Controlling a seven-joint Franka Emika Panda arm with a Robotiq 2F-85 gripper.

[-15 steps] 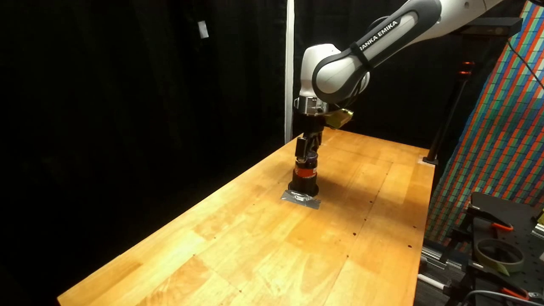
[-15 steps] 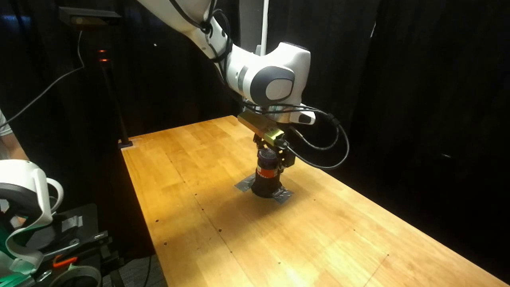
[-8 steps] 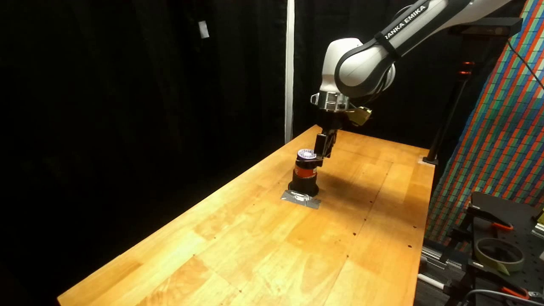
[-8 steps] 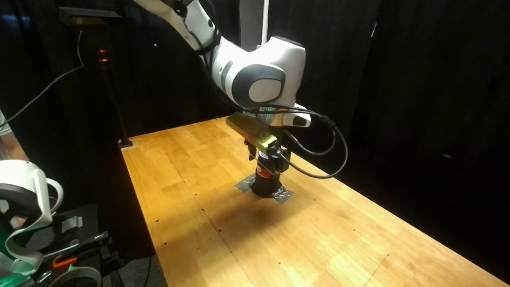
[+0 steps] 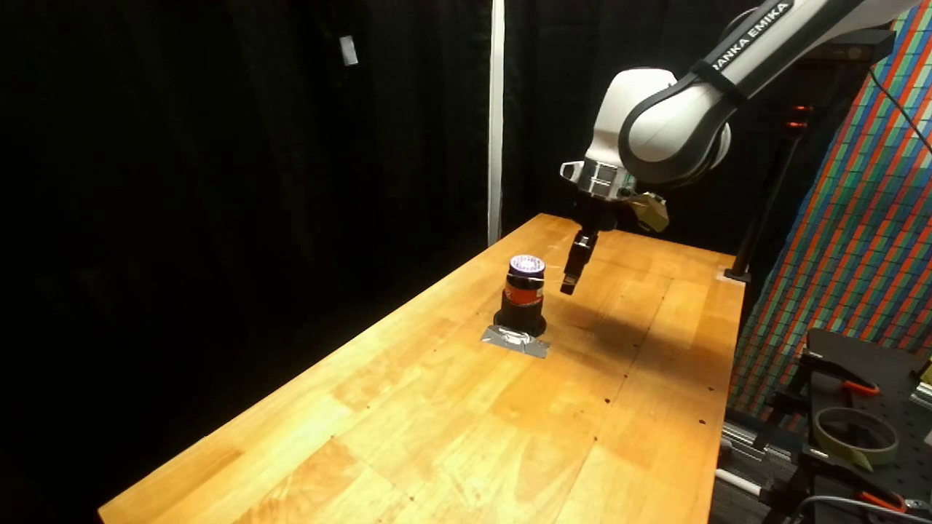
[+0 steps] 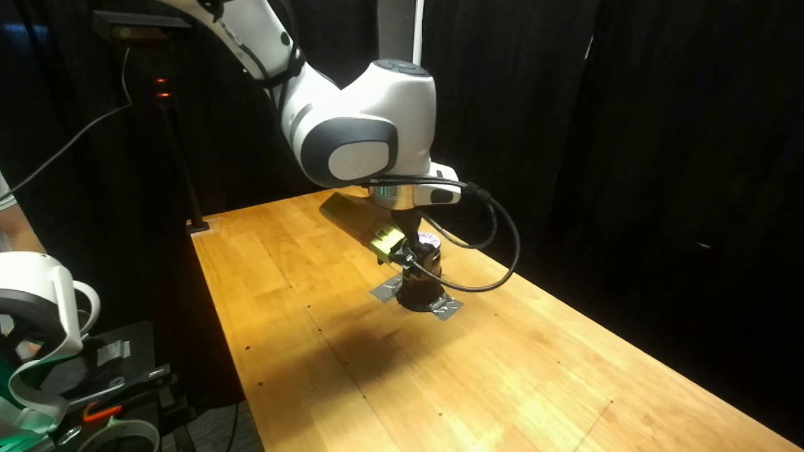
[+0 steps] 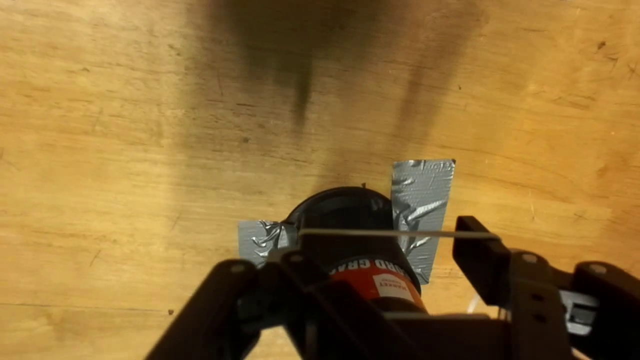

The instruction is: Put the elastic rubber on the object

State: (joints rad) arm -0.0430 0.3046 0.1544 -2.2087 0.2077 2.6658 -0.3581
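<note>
The object [image 5: 524,295] is a dark cylinder with an orange-red band and a pale top. It stands upright, and its side shows in the wrist view [image 7: 370,280]. My gripper [image 5: 571,285] is beside it, tilted, with its tips at about the height of the object's upper part. In the wrist view the fingers stand wide apart, and the elastic rubber [image 7: 380,233] is stretched between them. In an exterior view a thin pale strand of the rubber [image 5: 526,278] crosses the object's upper side and runs towards the gripper. Whether it passes fully around the object is hidden.
Grey tape [image 5: 515,340] holds the object's base to the wooden table [image 5: 473,437]. A black post [image 5: 764,196] stands at a table corner. A loose cable [image 6: 502,251] loops from the wrist. A cart with a tape roll [image 5: 855,437] stands beside the table.
The gripper has moved off the object's top to its side and tilted. The object's top is now uncovered, and a strand of rubber shows across its upper side. The object has not moved.
</note>
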